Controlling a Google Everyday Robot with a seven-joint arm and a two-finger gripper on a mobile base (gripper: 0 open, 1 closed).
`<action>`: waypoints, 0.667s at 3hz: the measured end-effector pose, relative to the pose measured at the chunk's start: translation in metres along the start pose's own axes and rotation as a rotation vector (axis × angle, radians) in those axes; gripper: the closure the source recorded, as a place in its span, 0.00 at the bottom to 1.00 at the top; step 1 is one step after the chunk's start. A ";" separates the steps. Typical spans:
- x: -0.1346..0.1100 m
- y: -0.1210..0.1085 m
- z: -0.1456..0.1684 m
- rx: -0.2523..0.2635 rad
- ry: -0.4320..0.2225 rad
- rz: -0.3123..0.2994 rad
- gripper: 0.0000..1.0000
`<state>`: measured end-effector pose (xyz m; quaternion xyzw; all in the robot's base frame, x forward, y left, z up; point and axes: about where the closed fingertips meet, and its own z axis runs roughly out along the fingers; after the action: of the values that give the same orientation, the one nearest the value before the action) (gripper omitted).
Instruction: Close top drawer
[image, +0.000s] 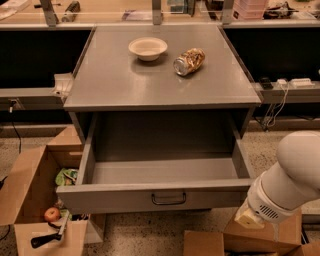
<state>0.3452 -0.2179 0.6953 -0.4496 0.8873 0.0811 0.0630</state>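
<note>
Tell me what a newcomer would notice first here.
The wide grey metal top drawer stands open at centre, its visible floor bare. The robot's gripper hangs low right, beside its front corner. A round cream bowl and a crumpled golden can rest on the cabinet top.

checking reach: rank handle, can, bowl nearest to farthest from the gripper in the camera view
Gripper sits low right, beside the top drawer.
1. Handle, drawer front centre.
2. Can, up top, right side.
3. Bowl, up top, left of can.
</note>
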 end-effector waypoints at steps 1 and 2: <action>-0.003 -0.015 0.030 0.016 -0.023 0.073 1.00; -0.018 -0.044 0.073 0.064 -0.068 0.172 1.00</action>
<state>0.3941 -0.2146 0.6231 -0.3663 0.9222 0.0732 0.1002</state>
